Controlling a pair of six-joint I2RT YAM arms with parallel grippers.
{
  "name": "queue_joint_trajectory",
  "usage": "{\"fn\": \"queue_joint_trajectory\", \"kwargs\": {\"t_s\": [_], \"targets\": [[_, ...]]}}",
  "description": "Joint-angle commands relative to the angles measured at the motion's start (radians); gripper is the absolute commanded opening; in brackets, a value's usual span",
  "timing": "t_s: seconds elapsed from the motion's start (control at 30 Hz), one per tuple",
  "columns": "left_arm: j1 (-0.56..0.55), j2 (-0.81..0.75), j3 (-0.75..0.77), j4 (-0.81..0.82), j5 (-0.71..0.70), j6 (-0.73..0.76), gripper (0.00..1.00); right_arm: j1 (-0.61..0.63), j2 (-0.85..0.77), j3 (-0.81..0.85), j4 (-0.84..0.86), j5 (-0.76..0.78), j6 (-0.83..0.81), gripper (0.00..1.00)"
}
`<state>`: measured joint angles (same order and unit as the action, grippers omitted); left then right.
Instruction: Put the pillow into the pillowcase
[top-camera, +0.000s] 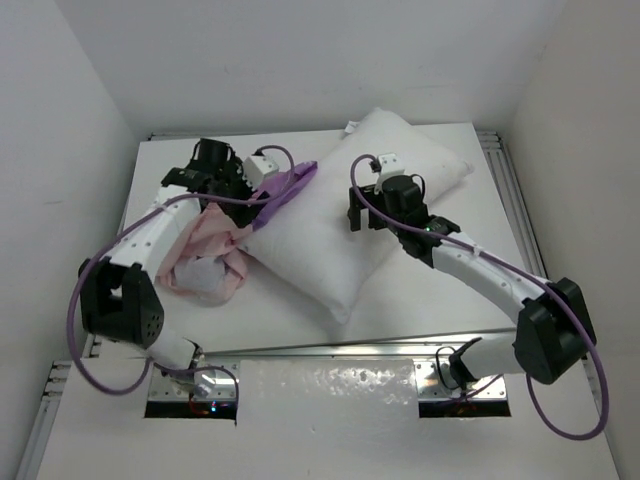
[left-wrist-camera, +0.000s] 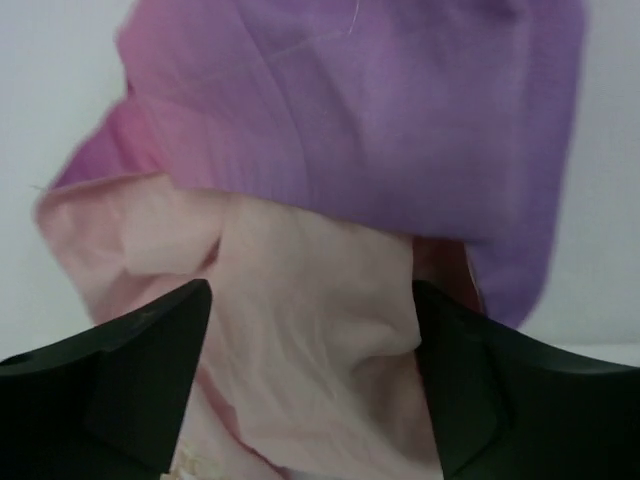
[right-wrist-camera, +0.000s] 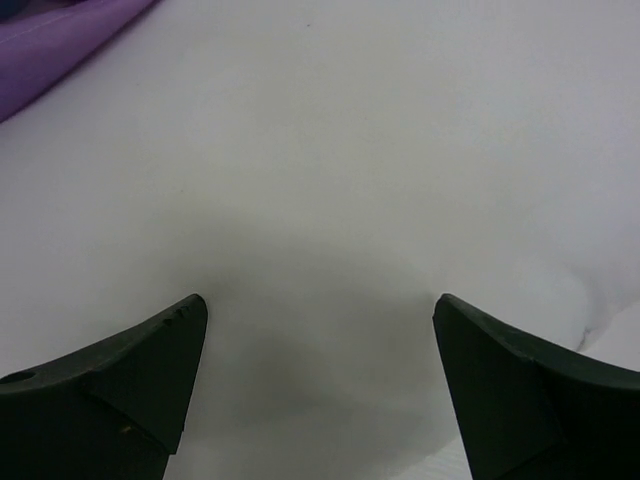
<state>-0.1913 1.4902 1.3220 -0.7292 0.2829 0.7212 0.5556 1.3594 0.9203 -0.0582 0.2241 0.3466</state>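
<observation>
The white pillow (top-camera: 330, 240) lies diagonally across the middle of the table. The pillowcase (top-camera: 205, 255) is crumpled at its left, pale pink inside showing, with a purple strip (top-camera: 288, 188) draped onto the pillow's left edge. My left gripper (top-camera: 243, 196) hovers at that bunched fabric. In the left wrist view its jaws (left-wrist-camera: 311, 290) stand wide apart, with pink pillowcase cloth (left-wrist-camera: 300, 330) filling the gap and purple cloth (left-wrist-camera: 380, 110) above. My right gripper (top-camera: 362, 222) is open just over the pillow (right-wrist-camera: 400, 150), nothing between its fingers (right-wrist-camera: 320, 300). A purple corner (right-wrist-camera: 50, 40) shows at upper left.
The white table (top-camera: 470, 290) sits inside white walls. A metal rail (top-camera: 330, 348) runs along its near edge and another (top-camera: 510, 200) along its right side. Purple cables loop around both arms.
</observation>
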Motion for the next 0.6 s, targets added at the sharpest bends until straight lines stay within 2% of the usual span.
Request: {"fn": "queue_joint_trajectory", "kwargs": {"t_s": [0.0, 0.07, 0.1, 0.13, 0.2, 0.23, 0.3, 0.43, 0.5, 0.53, 0.57], "targets": [[-0.002, 0.040, 0.003, 0.059, -0.065, -0.035, 0.75, -0.002, 0.072, 0.028, 0.110, -0.043, -0.038, 0.92], [-0.002, 0.064, 0.032, 0.034, 0.014, -0.054, 0.61, -0.002, 0.131, 0.048, 0.069, -0.057, -0.061, 0.78], [-0.002, 0.094, 0.043, 0.022, 0.038, -0.072, 0.51, 0.000, 0.147, 0.066, 0.022, -0.058, -0.064, 0.59], [-0.002, 0.113, 0.072, -0.001, 0.054, -0.087, 0.21, -0.002, 0.155, 0.066, 0.009, -0.055, -0.060, 0.49], [0.004, 0.162, 0.107, -0.019, 0.038, -0.135, 0.00, -0.002, 0.144, 0.034, 0.004, -0.048, -0.054, 0.31], [0.013, 0.172, 0.143, -0.025, 0.029, -0.152, 0.00, -0.002, 0.133, 0.019, 0.004, -0.039, -0.051, 0.03], [0.071, 0.206, 0.184, -0.003, 0.035, -0.254, 0.00, -0.002, 0.084, -0.046, -0.003, -0.003, -0.032, 0.00], [0.229, 0.303, 0.415, 0.114, 0.007, -0.507, 0.00, 0.006, -0.037, -0.135, -0.096, 0.018, -0.017, 0.00], [0.283, 0.373, 0.523, 0.158, -0.037, -0.599, 0.00, 0.083, -0.133, -0.191, -0.155, 0.085, -0.055, 0.00], [0.289, 0.390, 0.542, 0.180, -0.092, -0.614, 0.00, 0.120, -0.166, -0.207, -0.169, 0.175, -0.081, 0.00], [0.294, 0.406, 0.554, 0.203, -0.118, -0.623, 0.00, 0.163, -0.195, -0.233, -0.183, 0.196, -0.142, 0.00]]}}
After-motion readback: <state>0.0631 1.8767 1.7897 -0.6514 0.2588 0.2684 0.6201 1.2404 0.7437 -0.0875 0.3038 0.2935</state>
